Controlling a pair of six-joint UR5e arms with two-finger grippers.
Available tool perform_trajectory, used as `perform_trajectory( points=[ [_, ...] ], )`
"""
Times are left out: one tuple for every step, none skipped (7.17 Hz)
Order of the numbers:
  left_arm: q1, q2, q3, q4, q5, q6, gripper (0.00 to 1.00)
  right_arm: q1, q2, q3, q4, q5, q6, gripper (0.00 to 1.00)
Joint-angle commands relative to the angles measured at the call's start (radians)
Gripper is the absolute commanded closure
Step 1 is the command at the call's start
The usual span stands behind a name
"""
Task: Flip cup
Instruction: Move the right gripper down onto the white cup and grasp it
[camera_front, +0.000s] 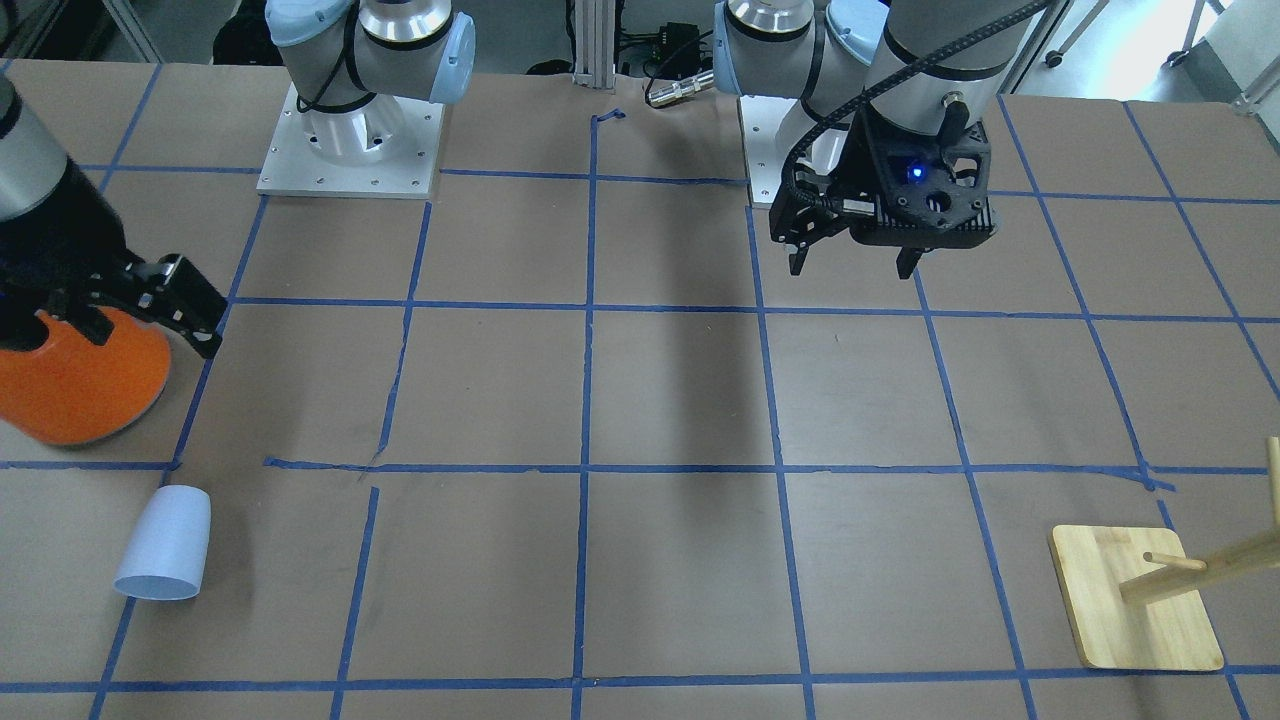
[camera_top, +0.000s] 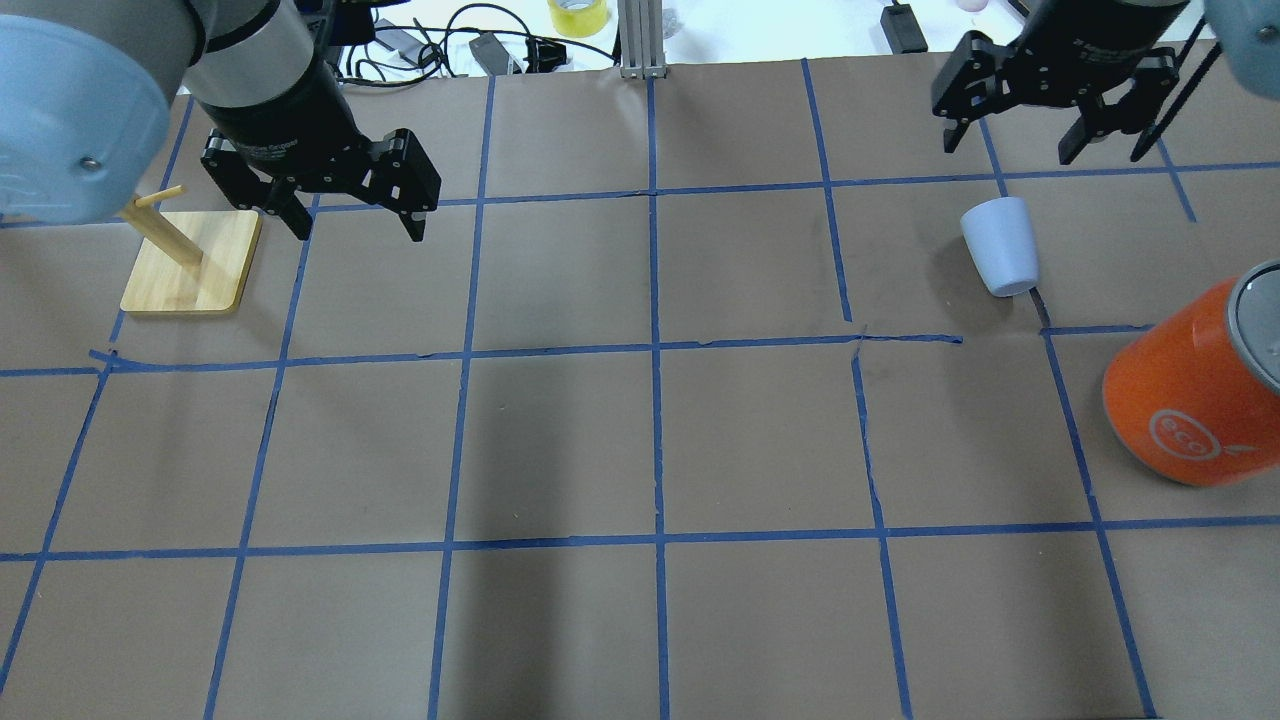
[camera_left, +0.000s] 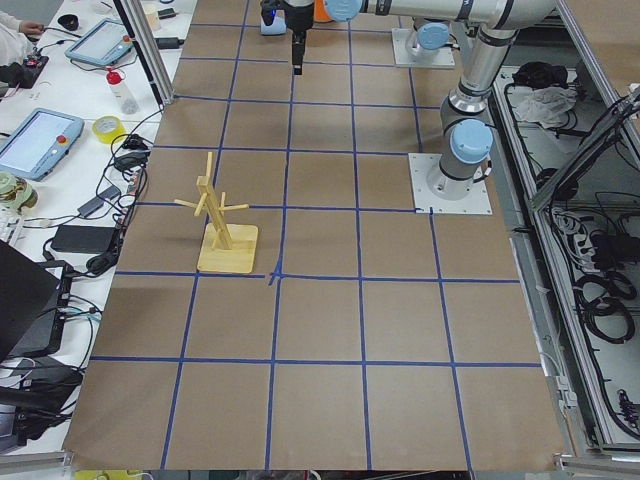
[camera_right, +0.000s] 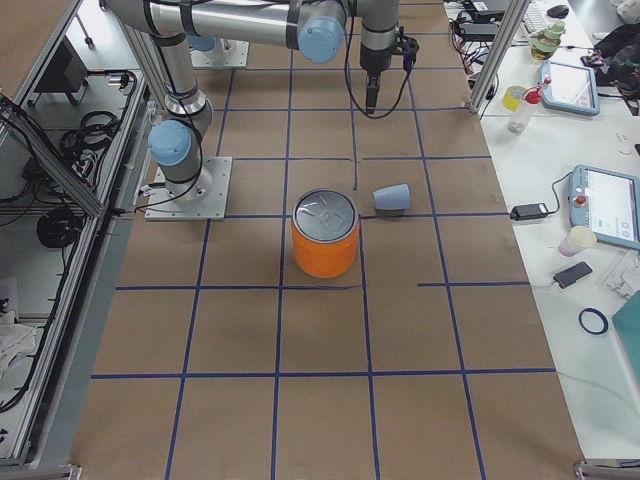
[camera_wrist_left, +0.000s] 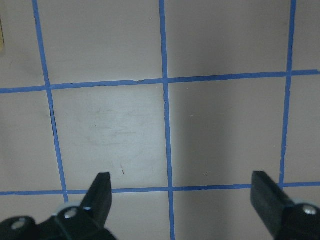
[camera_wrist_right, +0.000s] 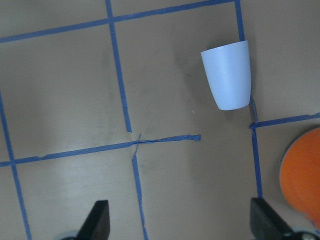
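Two grippers hang over the table (camera_top: 560, 450), each with its fingers spread and nothing between them. At the far left stands a wooden peg stand (camera_top: 190, 265), and the left gripper (camera_top: 357, 228) hovers high up, well away from it. Well to the right, the right gripper (camera_top: 1008, 150) hovers near the cup (camera_top: 1000, 245) without touching it. The cup lies on its side on the brown paper, mouth turned away from the robot, near the orange can (camera_top: 1190, 390).

The cup looks like light, stiff plastic with a smooth tapered wall, so a nudge would probably roll or slide it. A pinch across the wall toward the wider rim end seems safest. The can bears a white "eco" logo (camera_top: 1172, 432); no other writing is legible.
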Motion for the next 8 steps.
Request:
perform_trajectory(
  points=[
    [0.0, 0.0, 0.0, 0.0, 0.0, 0.0, 0.0, -0.099, 0.144, 0.003, -0.084, 0.002, -0.209, 0.0],
    [0.0, 0.0, -0.002, 0.0, 0.0, 0.0, 0.0, -0.124, 0.21, 0.003, -0.135, -0.003, -0.277, 0.0],
    [0.0, 0.0, -0.002, 0.0, 0.0, 0.0, 0.0, -0.126, 0.269, 0.002, -0.181, 0.0, -0.317, 0.0],
    [0.0, -0.003, -0.002, 0.0, 0.0, -0.002, 0.0, -0.126, 0.32, 0.003, -0.217, 0.003, -0.325, 0.0],
    [0.0, -0.003, -0.002, 0.0, 0.0, 0.0, 0.0, -0.126, 0.35, 0.002, -0.224, 0.003, -0.327, 0.01],
    [0.0, -0.003, -0.002, 0.0, 0.0, 0.0, 0.0, -0.124, 0.389, 0.008, -0.267, 0.003, -0.328, 0.02],
    [0.0, -0.005, -0.002, 0.0, 0.0, -0.002, 0.0, -0.124, 0.424, 0.008, -0.302, 0.003, -0.328, 0.02],
    [0.0, -0.005, -0.002, 0.0, 0.0, -0.002, 0.0, -0.12, 0.45, 0.008, -0.313, 0.003, -0.327, 0.02]
  ],
)
